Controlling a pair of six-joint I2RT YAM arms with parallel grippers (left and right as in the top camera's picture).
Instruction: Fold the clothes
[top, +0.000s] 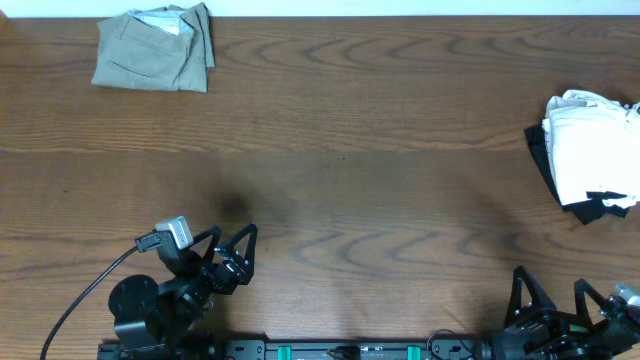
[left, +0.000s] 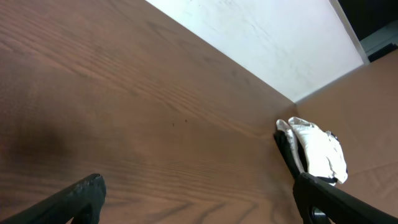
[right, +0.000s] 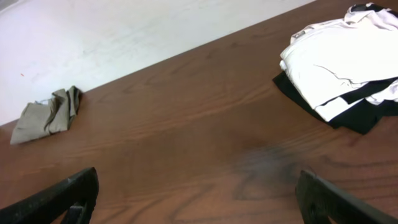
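Clothes (top: 155, 50), khaki and bunched into a compact bundle, lie at the far left corner of the tabletop (top: 350, 150) in the overhead view, well apart from both arms. At the near edge the left pincer (top: 230, 242) and the right pincer (top: 550, 290) both stand wide open and empty. A white and black pile (top: 590, 150) rests at the right edge. From the left wrist, that pile lies beyond the spread fingers. From the right wrist, the clothes sit far off to the left and the pile to the right.
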